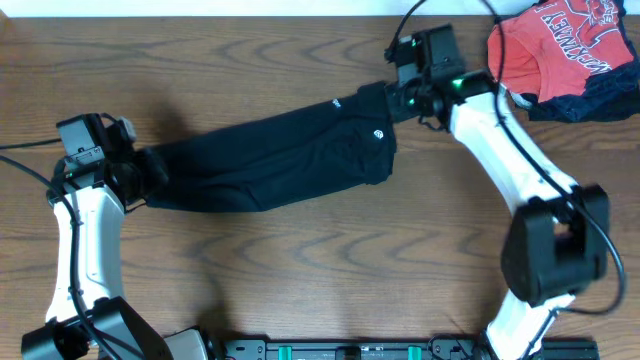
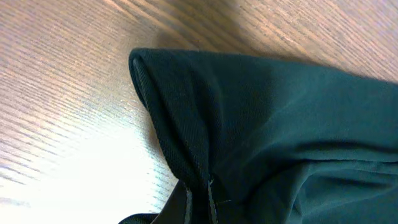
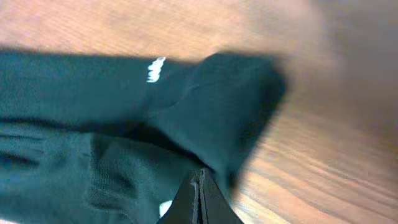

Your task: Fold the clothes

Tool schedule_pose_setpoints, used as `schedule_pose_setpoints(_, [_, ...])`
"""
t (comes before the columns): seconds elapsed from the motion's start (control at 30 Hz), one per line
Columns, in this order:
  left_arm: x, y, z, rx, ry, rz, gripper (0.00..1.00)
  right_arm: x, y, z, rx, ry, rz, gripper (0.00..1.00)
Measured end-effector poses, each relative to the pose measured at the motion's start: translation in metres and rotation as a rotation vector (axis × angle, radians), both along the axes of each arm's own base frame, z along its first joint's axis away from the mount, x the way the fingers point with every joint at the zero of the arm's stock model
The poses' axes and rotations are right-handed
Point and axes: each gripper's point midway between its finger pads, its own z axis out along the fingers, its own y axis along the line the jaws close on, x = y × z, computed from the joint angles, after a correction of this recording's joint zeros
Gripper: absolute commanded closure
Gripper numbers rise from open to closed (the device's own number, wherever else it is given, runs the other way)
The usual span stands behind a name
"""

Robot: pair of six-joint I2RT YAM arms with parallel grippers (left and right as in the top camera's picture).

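The black long-sleeved top (image 1: 280, 160) lies stretched in a long folded band across the table, with its small white round logo (image 1: 379, 135) and white sleeve print (image 1: 336, 102) near the right end. My left gripper (image 1: 140, 172) is shut on the top's left end; in the left wrist view the fingers (image 2: 199, 193) pinch a fold of the black fabric (image 2: 261, 118). My right gripper (image 1: 398, 98) is shut and empty above the top's right end; in the right wrist view its closed fingertips (image 3: 200, 186) are above the fabric (image 3: 224, 106) near the white print (image 3: 155, 70).
A red-orange shirt with white lettering (image 1: 560, 45) lies at the back right corner on top of a dark navy garment (image 1: 600, 95). The table is brown wood (image 1: 300, 270).
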Motion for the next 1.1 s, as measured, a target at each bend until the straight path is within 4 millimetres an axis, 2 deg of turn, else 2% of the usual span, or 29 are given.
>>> schedule_pose_setpoints(0.1, [0.001, -0.005, 0.000, 0.002, 0.001, -0.014, 0.94, -0.009, 0.013, -0.031, 0.060, 0.083, 0.036, 0.99])
schedule_pose_setpoints(0.17, [0.004, -0.015, 0.000, 0.003, 0.000, -0.044, 0.94, -0.016, 0.017, -0.056, 0.082, 0.153, 0.048, 0.99])
schedule_pose_setpoints(0.2, [0.004, -0.016, 0.000, 0.002, 0.000, -0.049, 0.94, -0.017, 0.018, -0.059, 0.084, 0.162, 0.049, 0.99])
schedule_pose_setpoints(0.33, [0.012, -0.046, 0.001, 0.008, -0.009, -0.137, 0.94, -0.028, 0.022, -0.097, 0.101, 0.263, 0.050, 0.99])
schedule_pose_setpoints(0.6, [0.042, -0.109, 0.017, -0.001, -0.131, -0.263, 0.94, -0.030, 0.026, -0.099, 0.136, 0.283, 0.055, 0.99])
schedule_pose_setpoints(0.73, [0.049, -0.141, 0.018, -0.014, -0.162, -0.320, 0.94, -0.031, 0.027, -0.099, 0.138, 0.289, 0.053, 0.99])
schedule_pose_setpoints(0.8, [0.049, -0.156, 0.008, -0.009, -0.136, -0.348, 0.94, -0.031, 0.027, -0.099, 0.139, 0.290, 0.051, 0.99])
schedule_pose_setpoints(1.0, [0.047, -0.179, -0.038, -0.003, -0.026, -0.384, 0.94, -0.032, 0.027, -0.099, 0.141, 0.296, 0.052, 0.99])
schedule_pose_setpoints(1.1, [0.050, -0.193, -0.051, 0.001, -0.018, -0.410, 0.91, -0.032, 0.027, -0.099, 0.142, 0.296, 0.052, 0.99])
